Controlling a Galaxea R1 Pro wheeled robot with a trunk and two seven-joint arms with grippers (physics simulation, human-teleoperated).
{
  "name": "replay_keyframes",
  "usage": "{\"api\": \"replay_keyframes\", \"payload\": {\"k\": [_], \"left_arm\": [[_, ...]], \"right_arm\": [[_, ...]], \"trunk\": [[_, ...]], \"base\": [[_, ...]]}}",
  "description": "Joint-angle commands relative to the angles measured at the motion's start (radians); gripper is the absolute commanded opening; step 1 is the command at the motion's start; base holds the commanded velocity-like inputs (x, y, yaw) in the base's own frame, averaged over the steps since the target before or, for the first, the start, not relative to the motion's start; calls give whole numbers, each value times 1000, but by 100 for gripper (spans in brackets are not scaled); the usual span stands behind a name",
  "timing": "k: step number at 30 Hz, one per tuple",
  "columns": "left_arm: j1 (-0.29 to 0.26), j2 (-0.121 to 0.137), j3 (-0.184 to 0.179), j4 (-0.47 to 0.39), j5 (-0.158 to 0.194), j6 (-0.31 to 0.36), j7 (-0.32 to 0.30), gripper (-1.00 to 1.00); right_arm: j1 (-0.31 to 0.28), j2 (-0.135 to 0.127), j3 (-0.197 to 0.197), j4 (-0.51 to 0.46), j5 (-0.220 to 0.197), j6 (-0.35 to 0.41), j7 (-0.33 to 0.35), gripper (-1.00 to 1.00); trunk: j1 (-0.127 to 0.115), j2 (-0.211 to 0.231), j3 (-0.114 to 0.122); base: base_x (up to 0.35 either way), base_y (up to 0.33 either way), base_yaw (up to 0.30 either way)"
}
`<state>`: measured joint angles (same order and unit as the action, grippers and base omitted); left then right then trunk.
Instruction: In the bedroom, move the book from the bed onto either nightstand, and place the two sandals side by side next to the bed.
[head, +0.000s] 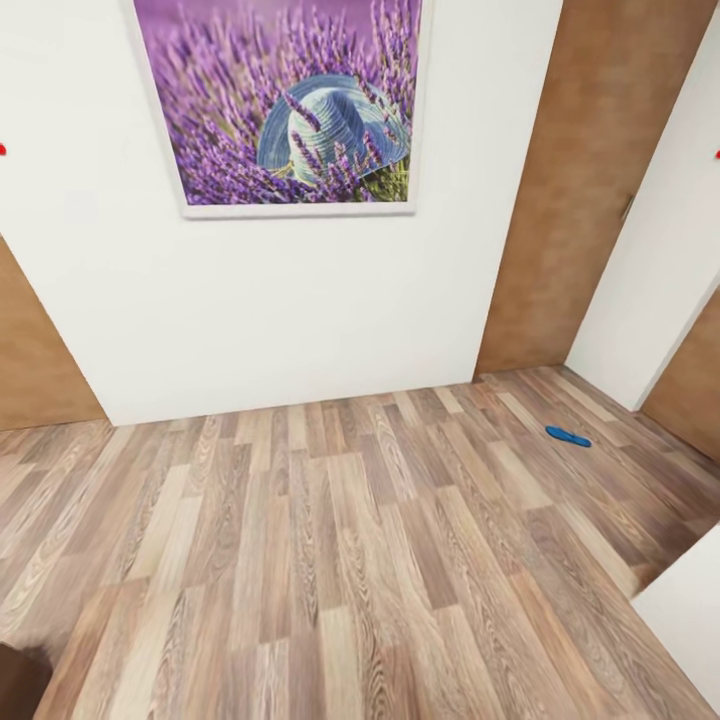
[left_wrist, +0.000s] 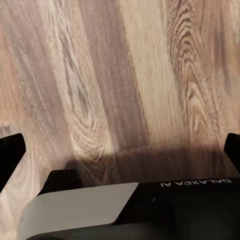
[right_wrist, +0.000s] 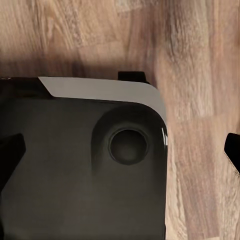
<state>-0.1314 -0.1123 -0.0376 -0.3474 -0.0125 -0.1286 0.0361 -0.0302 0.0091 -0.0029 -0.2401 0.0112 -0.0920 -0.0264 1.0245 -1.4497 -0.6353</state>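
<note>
One bright blue sandal (head: 568, 436) lies flat on the wood-plank floor (head: 330, 560) at the right, near the foot of a white wall corner. The second sandal, the book, the bed and the nightstands are out of view. My left gripper (left_wrist: 120, 152) hangs over bare floor planks, its dark fingertips (left_wrist: 10, 157) far apart with nothing between them. My right gripper (right_wrist: 120, 150) is likewise open and empty, its fingertips (right_wrist: 233, 150) at the picture's sides, above my own black and white base (right_wrist: 85, 165).
Straight ahead stands a white wall (head: 280, 320) with a framed lavender-and-hat picture (head: 285, 100). Brown wooden panels (head: 590, 190) flank it on both sides. A white wall corner (head: 660, 270) rises at the right, and a white edge (head: 690, 620) juts in at the lower right.
</note>
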Motion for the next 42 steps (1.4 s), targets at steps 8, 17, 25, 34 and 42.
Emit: {"api": "replay_keyframes", "payload": {"k": [8, 17, 25, 34, 42], "left_arm": [[-1, 0, -4, 1, -2, -3, 4, 100], [-1, 0, -4, 1, -3, -3, 4, 100], [0, 0, -4, 1, -3, -3, 4, 100], [-1, 0, -4, 1, -3, -3, 4, 100], [-1, 0, -4, 1, -3, -3, 4, 100]], "right_arm": [[-1, -1, -2, 0, 0, -3, -2, 100], [-1, -3, -3, -1, 0, -3, 0, 100], [-1, -3, -3, -1, 0, -3, 0, 100], [-1, 0, -2, 0, 0, -3, -1, 100], [-1, -1, -2, -1, 0, -3, 0, 100]], "trunk": [[0, 0, -1], [0, 0, -1], [0, 0, -1], [0, 0, -1], [0, 0, -1]], "base": [[310, 0, 0], [310, 0, -26], [310, 0, -227], [310, 0, -61], [310, 0, -138]]}}
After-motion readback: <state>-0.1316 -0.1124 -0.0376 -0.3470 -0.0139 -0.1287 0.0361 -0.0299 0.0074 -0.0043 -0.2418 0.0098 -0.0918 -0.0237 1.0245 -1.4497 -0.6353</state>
